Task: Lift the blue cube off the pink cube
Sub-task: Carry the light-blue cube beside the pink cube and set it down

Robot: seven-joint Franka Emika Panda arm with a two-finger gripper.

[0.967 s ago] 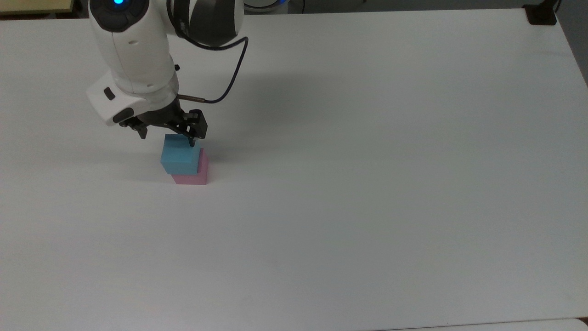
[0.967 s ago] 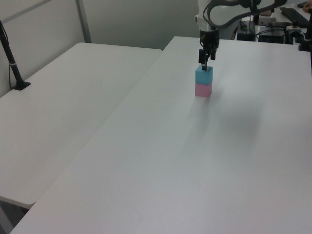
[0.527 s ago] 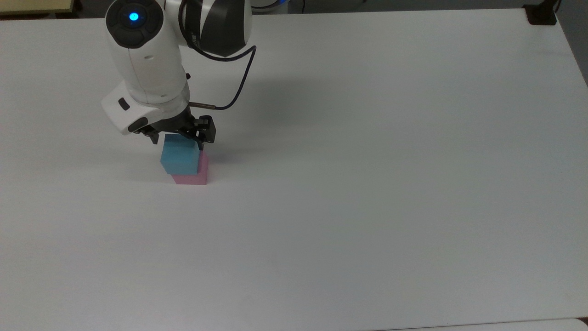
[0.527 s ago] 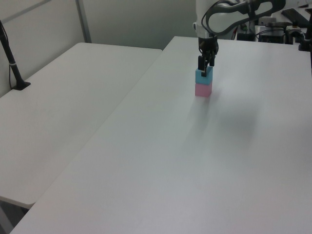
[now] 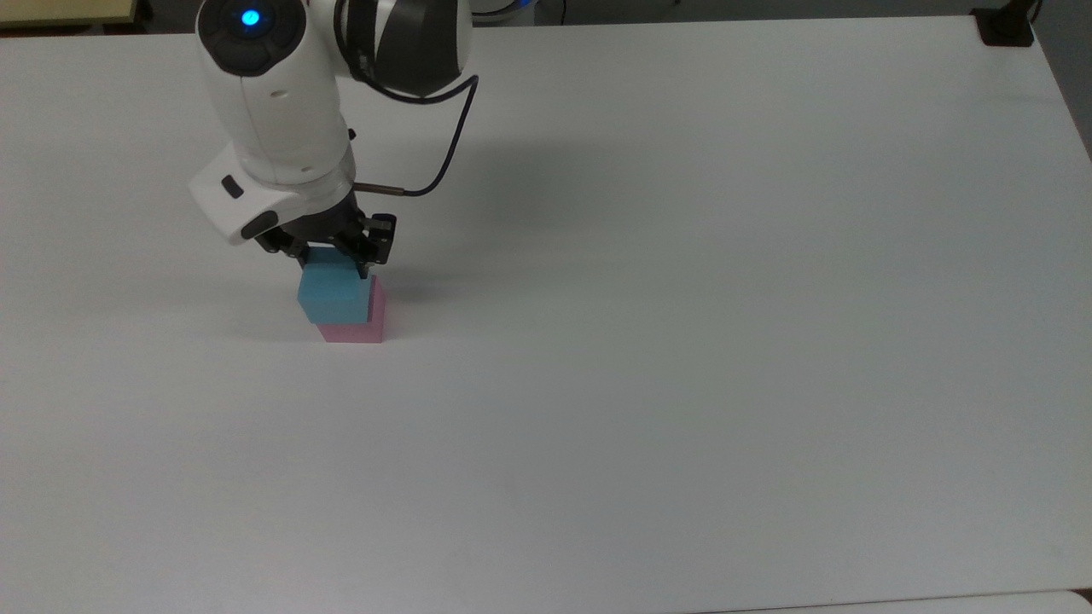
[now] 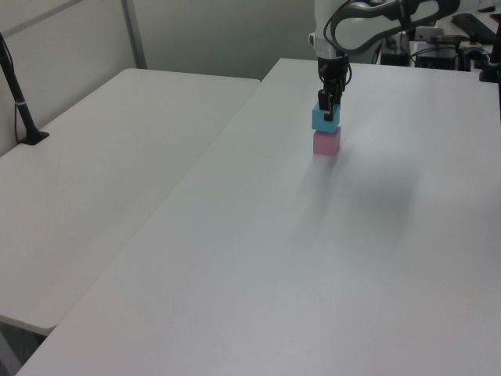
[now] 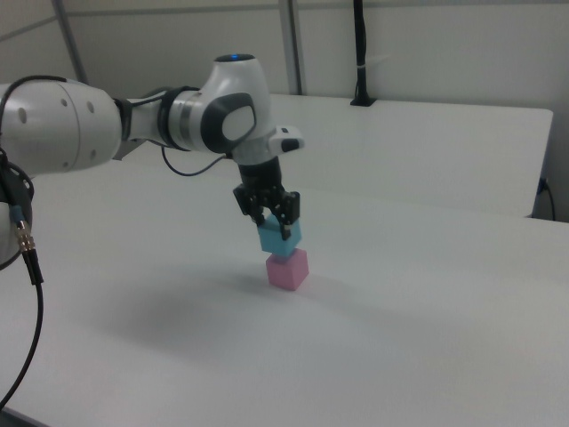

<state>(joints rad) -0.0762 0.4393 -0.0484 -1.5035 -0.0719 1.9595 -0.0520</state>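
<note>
My gripper (image 5: 333, 266) comes down from above and is shut on the top of the light blue cube (image 5: 333, 294). One finger is on each side of that cube. The pale pink cube (image 5: 357, 327) rests on the white table (image 5: 682, 341) directly below. In the right view the blue cube (image 7: 279, 237) sits a little off-centre over the pink cube (image 7: 288, 269), with their edges almost meeting. The left view has the blue cube (image 6: 325, 119) raised slightly over the pink cube (image 6: 326, 143), held by the gripper (image 6: 328, 110).
The white arm (image 5: 273, 102) with its dark cable leans over the table's back left in the top view. A black post (image 6: 19, 102) stands on a second white table at the left view's left. Another black mount (image 5: 1005, 26) sits at the top view's far right corner.
The gripper moved over the blue cube, lowered around it and shut on it. In the left view the blue cube now sits slightly higher than before.
</note>
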